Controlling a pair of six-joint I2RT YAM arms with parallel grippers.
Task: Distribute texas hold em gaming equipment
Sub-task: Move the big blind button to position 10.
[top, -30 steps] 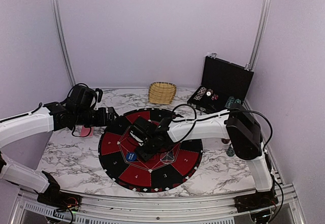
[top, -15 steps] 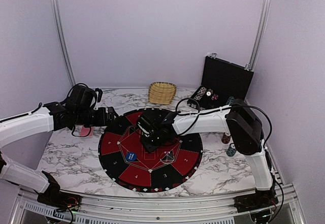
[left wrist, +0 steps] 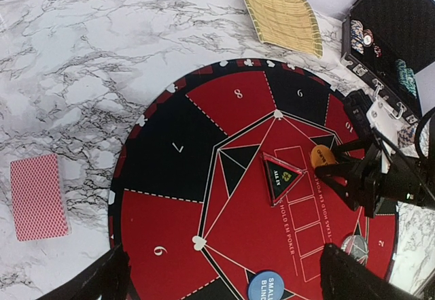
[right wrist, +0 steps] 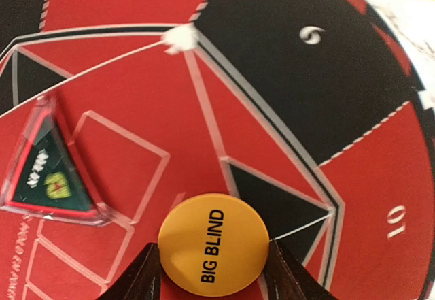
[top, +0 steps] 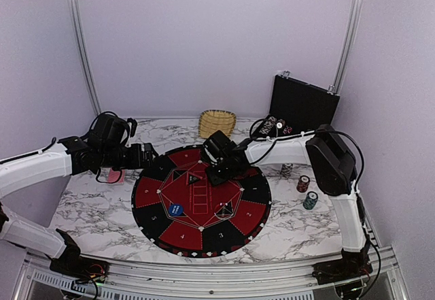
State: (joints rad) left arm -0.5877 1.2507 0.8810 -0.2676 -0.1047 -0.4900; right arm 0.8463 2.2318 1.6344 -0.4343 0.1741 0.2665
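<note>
My right gripper (right wrist: 212, 276) is shut on an orange "BIG BLIND" button disc (right wrist: 214, 242) and holds it low over the far-right middle of the round mat (top: 170, 228). The disc also shows in the left wrist view (left wrist: 321, 156). A blue "SMALL BLIND" disc (top: 176, 209) lies on the mat's near left. My left gripper (left wrist: 224, 279) is open and empty over the mat's left side (top: 146, 156). A red-backed card (left wrist: 39, 196) lies on the marble left of the mat. Dark red (top: 303, 183) and teal (top: 310, 199) chip stacks stand right of the mat.
A clear triangular "ALL IN" marker (left wrist: 282, 176) lies on the mat beside the right gripper. A wicker basket (top: 217, 123) stands at the back. An open black case (top: 302, 106) with more chips stands at the back right. Another chip stack (top: 286, 169) stands by the right arm.
My right gripper has moved from beside the blue disc at the mat's near left to its far right middle. The left arm has not moved.
</note>
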